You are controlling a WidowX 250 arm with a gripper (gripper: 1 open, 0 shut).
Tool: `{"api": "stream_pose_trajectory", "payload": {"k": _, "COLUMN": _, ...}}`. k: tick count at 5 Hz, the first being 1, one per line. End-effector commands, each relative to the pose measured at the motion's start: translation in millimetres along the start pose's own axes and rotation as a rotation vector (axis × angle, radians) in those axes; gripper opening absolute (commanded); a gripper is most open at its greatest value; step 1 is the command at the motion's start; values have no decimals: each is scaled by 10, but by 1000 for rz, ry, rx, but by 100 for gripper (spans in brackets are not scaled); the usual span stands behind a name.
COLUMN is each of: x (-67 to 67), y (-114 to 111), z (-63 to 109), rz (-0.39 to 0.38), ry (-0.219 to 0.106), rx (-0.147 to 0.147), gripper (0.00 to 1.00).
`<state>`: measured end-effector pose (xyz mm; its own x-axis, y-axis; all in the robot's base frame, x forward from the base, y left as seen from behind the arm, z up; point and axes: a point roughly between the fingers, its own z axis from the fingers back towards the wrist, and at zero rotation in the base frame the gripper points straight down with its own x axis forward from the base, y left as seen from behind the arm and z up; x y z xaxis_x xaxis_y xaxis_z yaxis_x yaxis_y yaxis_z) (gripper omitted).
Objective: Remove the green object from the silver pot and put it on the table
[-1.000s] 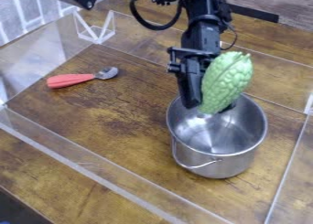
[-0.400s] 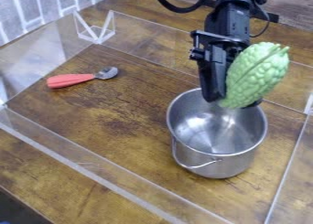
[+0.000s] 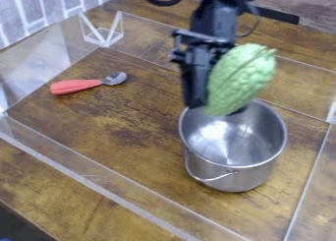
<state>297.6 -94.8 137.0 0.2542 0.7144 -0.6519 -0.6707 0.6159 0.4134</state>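
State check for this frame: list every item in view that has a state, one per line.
gripper: shut on the green object, raised above the pot
green object: held, lifted out of the pot, tilted
silver pot: upright on the table, empty
red-handled utensil: lying flat on the table, untouched
table: bears the pot and utensil

1 camera only, raised, off the table's near corner, angled down across it. Close in: silver pot right of centre, arm's upper part cropped at top.
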Motion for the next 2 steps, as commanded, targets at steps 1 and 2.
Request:
{"api": "stream_pose_trajectory", "payload": {"k": 1, "x": 141, "y": 492, "z": 217, "rz": 3, "ry": -48, "rx": -120, "gripper": 0}}
{"api": "stream_pose_trajectory", "payload": {"k": 2, "x": 482, "y": 712, "z": 264, "rz": 4, "ry": -34, "rx": -148, "gripper": 0}}
